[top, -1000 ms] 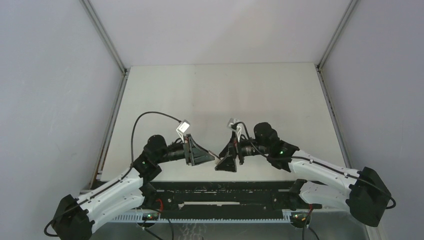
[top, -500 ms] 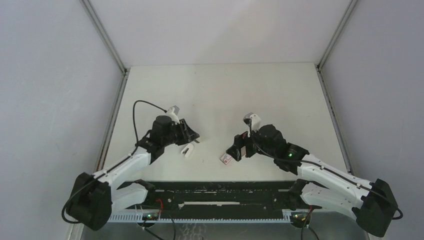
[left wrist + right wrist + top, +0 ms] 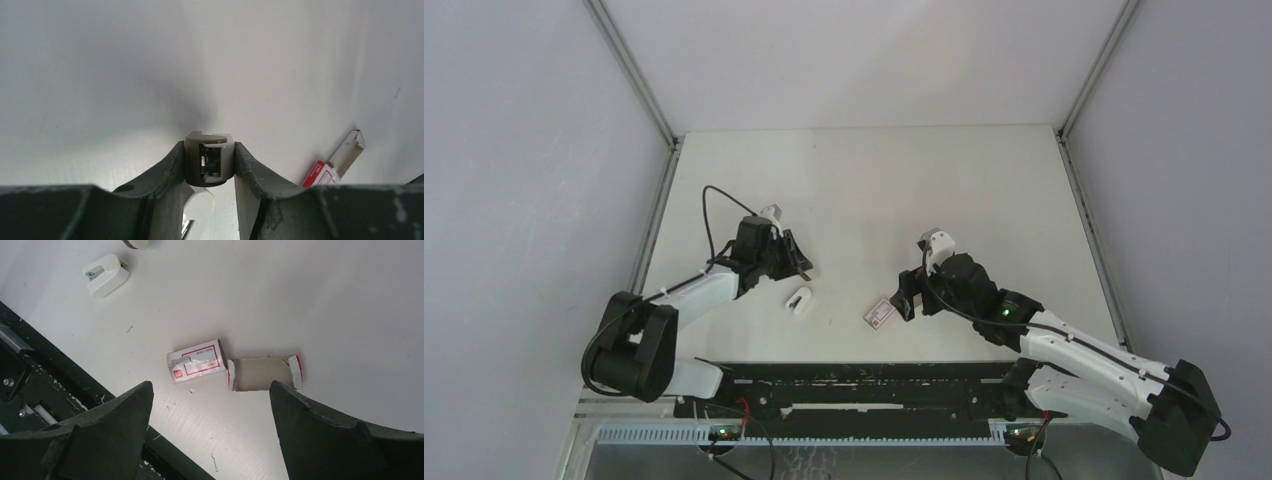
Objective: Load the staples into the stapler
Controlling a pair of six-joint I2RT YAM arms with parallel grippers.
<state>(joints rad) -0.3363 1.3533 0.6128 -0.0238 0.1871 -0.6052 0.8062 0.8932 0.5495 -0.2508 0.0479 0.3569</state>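
My left gripper [image 3: 796, 262] [image 3: 209, 150] is shut on a small grey-white stapler piece [image 3: 210, 162] with a dark metal inner, held end-on above the table. The white rounded stapler piece [image 3: 799, 300] lies on the table just below it. It also shows in the left wrist view [image 3: 201, 204] and the right wrist view [image 3: 106, 274]. My right gripper [image 3: 907, 297] [image 3: 210, 390] is open and empty above the red-and-white box sleeve [image 3: 196, 361] and its tan tray [image 3: 261, 373]. The tray looks empty. No strip of staples shows.
The box [image 3: 879, 315] lies near the table's front edge, by the black rail [image 3: 30, 385]. A few loose single staples [image 3: 214, 463] lie beside that edge. The side walls stand left and right.
The two grippers, close together near the front edge a second ago, have drawn apart. The left arm swung left and back. The white piece and the box now lie uncovered on the table.
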